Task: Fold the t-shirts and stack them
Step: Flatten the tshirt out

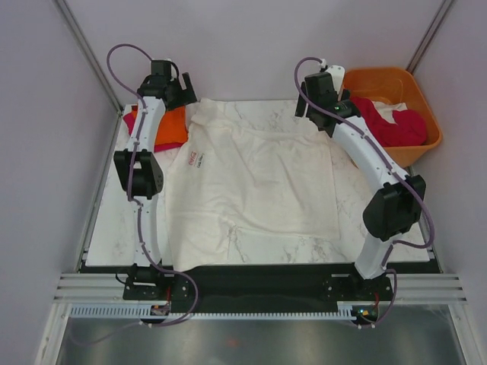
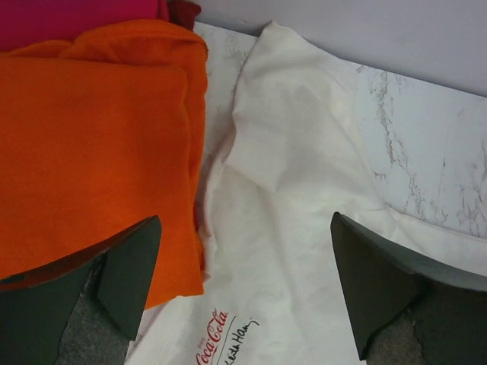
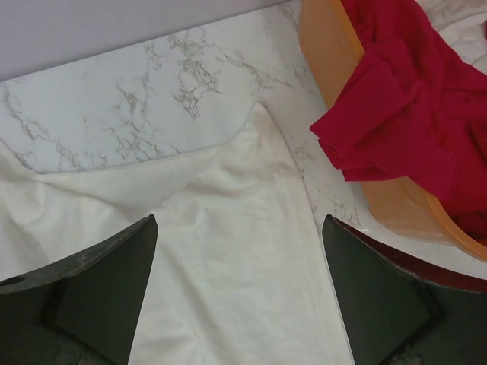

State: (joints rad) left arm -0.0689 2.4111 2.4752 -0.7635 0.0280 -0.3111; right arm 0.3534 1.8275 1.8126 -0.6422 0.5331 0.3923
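Top and wrist views, read left to right. At the far-left corner of the marble table [image 3: 114,99] lies a folded orange t-shirt [image 2: 99,152]. It rests on a magenta t-shirt [image 2: 68,19], of which only a strip shows past the orange cloth.

The left gripper [image 2: 245,219] hangs over the seam between this pile and the white t-shirt [image 1: 251,182]. Its jaws stand wide apart and hold nothing. One finger [image 2: 125,274] lies over the near edge of the orange t-shirt, the other over white cloth. Contact between the tips and the fabric cannot be judged.

The white t-shirt lies spread flat and covers most of the table centre, with a few creases. Its far-left corner [image 2: 270,34] ends just short of the back wall. A red script print [image 2: 213,346] near its left edge is cut off by the bottom of the left wrist view.

The right gripper [image 3: 239,220] hangs over the far-right corner [image 3: 259,122] of the same shirt. Its jaws are also wide apart and empty, with white cloth below the left finger and the right one just past the cloth's edge.

Just right of that corner stands an orange tub [image 3: 323,53]. A crumpled red t-shirt [image 3: 411,114] spills over its left rim. The tub's far part is cut off in the right wrist view, and the right arm hides part of the tub in the top view.
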